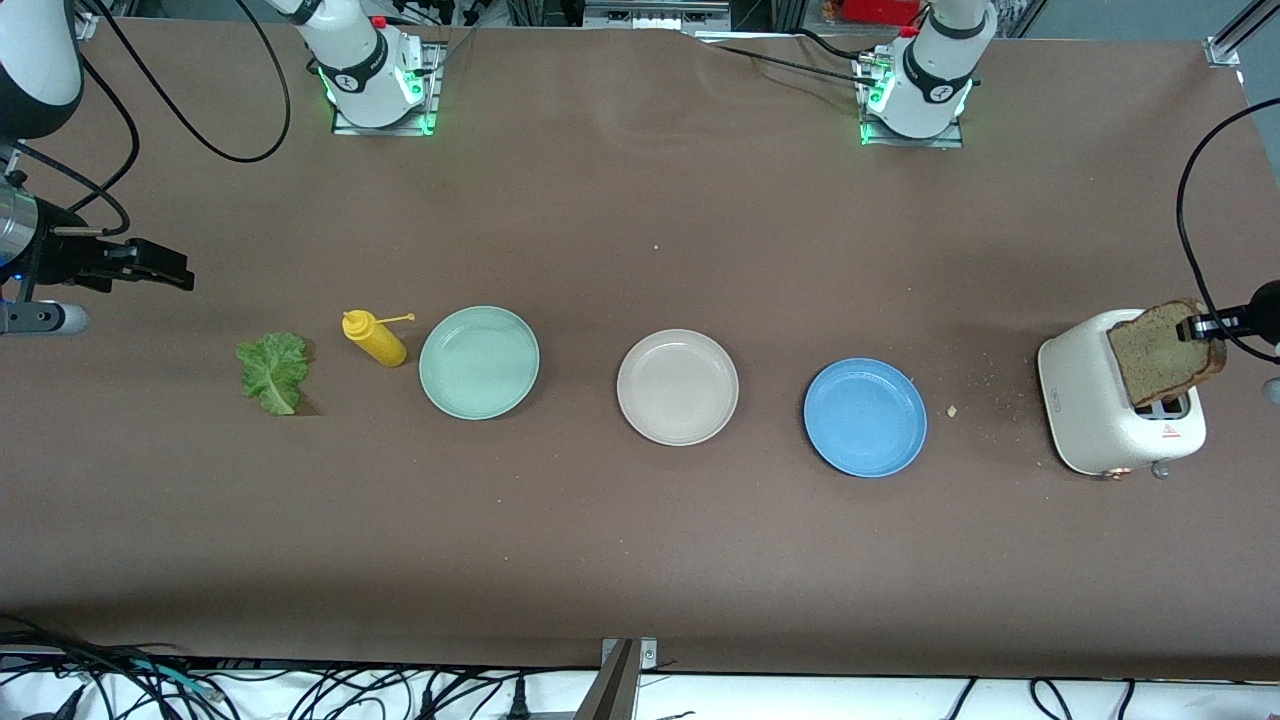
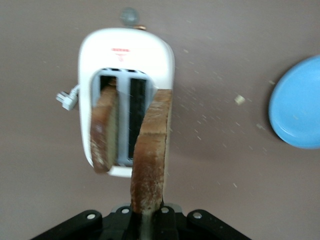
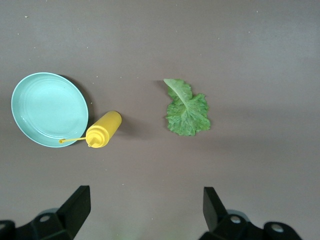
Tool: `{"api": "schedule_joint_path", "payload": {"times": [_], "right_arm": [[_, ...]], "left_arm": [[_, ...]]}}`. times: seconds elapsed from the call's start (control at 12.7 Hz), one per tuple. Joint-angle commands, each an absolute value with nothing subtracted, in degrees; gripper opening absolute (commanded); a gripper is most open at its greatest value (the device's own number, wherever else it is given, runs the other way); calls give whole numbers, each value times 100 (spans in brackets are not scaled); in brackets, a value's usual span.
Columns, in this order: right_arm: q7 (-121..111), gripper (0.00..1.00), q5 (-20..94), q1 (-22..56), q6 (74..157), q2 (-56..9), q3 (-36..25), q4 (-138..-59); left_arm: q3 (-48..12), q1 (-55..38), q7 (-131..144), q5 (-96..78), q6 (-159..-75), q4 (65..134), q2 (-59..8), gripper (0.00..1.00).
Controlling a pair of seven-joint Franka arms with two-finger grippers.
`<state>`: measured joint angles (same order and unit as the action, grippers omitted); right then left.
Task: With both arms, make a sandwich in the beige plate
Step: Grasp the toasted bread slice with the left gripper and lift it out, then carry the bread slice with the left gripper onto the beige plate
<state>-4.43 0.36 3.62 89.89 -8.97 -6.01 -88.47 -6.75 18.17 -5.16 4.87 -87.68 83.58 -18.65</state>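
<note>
In the front view, a slice of bread point(image 1: 1165, 352) is gripped at its crust by the left gripper point(image 1: 1203, 327) above the toaster point(image 1: 1118, 405), at the left arm's end of the table. The beige plate point(image 1: 677, 386) lies bare between the mint plate point(image 1: 479, 361) and the blue plate point(image 1: 865, 417). The slice should be lifted straight up until clear of the slot, then carried over the blue plate to the beige one.

In the left wrist view, the held slice point(image 2: 151, 152) is seen clamped edge-on, beside a second slice point(image 2: 104, 127) left in the toaster; a firm, level hold is advised.

In the right wrist view, the right gripper point(image 3: 145, 210) is spread wide and waits over the table near the lettuce point(image 3: 186, 108) and mustard bottle point(image 3: 103, 129).
</note>
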Motion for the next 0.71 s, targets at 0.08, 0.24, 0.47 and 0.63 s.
{"api": "schedule_joint_path", "payload": {"times": [0.08,0.24,0.47,0.63], "right_arm": [[-422,100,-9,352,8956,-932,-580,-8736],[-422,100,-9,352,8965,-932,-580,-8736],[-422,100,-9,352,8965,-932,-580,-8728],[-422,100,-9,352,8965,-940,-580,-8736]], "left_arm": [[-1475,1767,-571,12,-8262,7998,-1916,0],[-1738,1758,-554,-892,-8262,8121,-2108,0],[-1863,1504,-527,-2323,-8384,8103,-2784,0],[-1863,1066,-571,-3187,-8857,8051,-3258,0]]}}
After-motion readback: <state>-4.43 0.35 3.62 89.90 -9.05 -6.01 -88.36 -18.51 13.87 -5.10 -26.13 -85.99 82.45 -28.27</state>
